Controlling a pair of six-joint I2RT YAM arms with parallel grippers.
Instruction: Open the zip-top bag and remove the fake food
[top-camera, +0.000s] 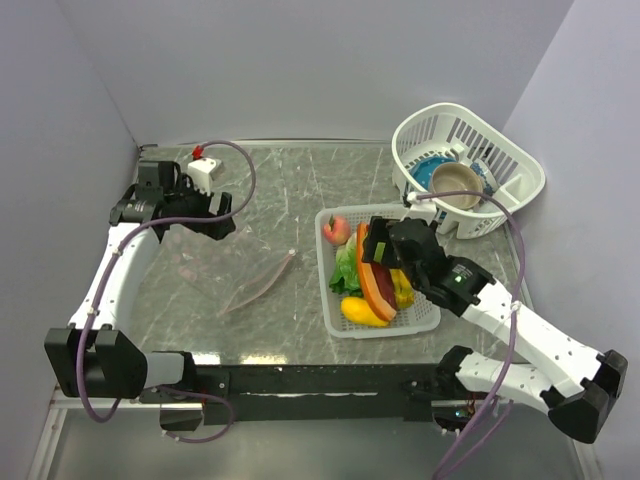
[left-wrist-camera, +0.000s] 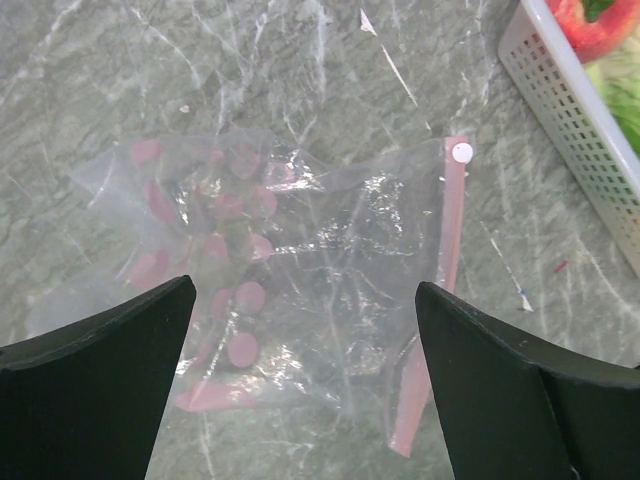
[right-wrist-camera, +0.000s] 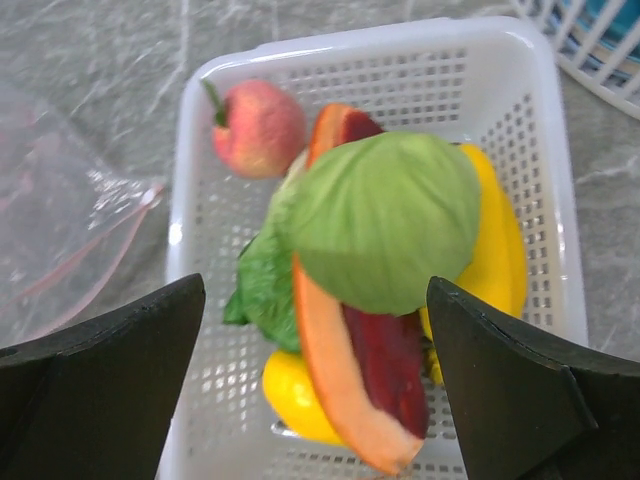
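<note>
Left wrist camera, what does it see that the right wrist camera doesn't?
Only the left wrist camera shows the whole zip-top bag lying flat, with pink dots and a white slider on its zip strip, below the open left claw. Only the right wrist camera shows the orange and dark red slice, the yellow banana, a corner of the white basket and the open right claw. Both show the grey table, the tray, the pink-red fruit, some lettuce and some of the bag.

No text, label, brand or number can be read in any view. The zip-top bag (left-wrist-camera: 300, 260) shows only pink round spots, not lettering.
</note>
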